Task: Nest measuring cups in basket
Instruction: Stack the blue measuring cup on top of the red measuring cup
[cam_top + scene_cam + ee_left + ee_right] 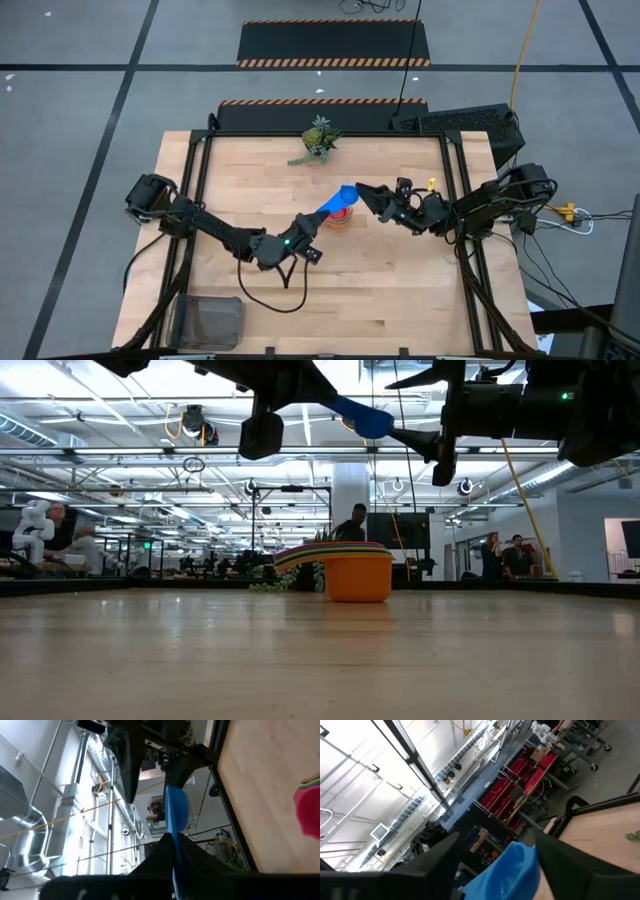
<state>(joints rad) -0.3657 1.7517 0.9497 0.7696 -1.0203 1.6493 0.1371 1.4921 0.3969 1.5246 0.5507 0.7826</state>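
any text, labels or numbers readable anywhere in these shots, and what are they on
None can be read.
Blue measuring cup, held up by the left tool: no marking shows.
Stacked cups on the table: no visible print.
Basket: plain mesh, no label.
Red bins in the room behind: any labels are too small to read.

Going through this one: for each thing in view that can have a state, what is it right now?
blue measuring cup: in the air above the stack, handle clamped by the left gripper
left gripper: shut on the blue cup's handle
right gripper: open, fingers either side of the blue cup's bowl
stack of measuring cups: nested upright on the table, orange outermost
basket: at the table's near left corner, no cups visible inside
small plant: at the far edge
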